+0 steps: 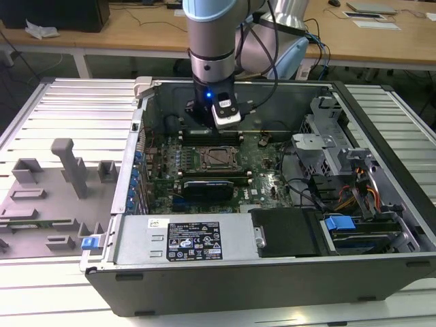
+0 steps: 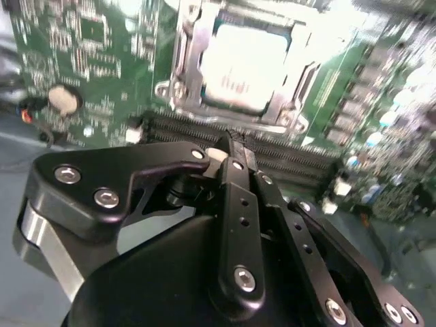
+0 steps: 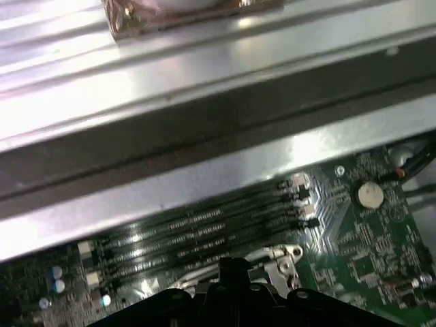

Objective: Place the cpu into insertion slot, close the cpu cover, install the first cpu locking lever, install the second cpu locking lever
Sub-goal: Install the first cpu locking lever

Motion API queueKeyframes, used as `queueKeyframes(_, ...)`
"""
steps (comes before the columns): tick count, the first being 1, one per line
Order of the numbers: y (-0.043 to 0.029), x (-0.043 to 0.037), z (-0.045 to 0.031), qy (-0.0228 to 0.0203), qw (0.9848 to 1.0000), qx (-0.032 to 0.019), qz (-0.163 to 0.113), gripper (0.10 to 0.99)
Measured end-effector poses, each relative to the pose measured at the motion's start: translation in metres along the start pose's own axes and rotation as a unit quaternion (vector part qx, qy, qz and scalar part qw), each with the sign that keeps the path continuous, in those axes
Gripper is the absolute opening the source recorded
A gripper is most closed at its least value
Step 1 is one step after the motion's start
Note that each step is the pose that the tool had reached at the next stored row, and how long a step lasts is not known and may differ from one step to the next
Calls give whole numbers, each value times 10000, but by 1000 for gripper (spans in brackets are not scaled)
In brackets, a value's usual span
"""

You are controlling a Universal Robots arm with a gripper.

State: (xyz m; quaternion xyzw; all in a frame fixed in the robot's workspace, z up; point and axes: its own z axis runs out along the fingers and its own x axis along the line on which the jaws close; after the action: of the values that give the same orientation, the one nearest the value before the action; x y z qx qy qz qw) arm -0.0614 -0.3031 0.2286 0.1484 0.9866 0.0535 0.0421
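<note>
Second wrist view: clenched hand (image 2: 227, 144) near the cpu (image 2: 242, 65); exterior view adds the case (image 1: 272, 279).

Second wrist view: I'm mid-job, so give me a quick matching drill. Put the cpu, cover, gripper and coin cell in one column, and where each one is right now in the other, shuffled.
Things:
1. cpu
2. cover
3. gripper
4. coin cell

Places:
A. above the memory slots, beside the socket
B. on the green board, apart from the socket
C. seated in the slot
D. closed down as a silvery frame around the chip

Pairs: 1-C, 2-D, 3-A, 4-B
</note>
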Motion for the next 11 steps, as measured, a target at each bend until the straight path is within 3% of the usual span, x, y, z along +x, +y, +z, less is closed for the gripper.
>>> queueKeyframes(1,0,0,0,-16,10000,77,-7,106)
queueKeyframes(2,-2,0,1,-17,10000,94,-9,106)
queueKeyframes(11,-54,-26,6,-6,9999,92,-93,106)
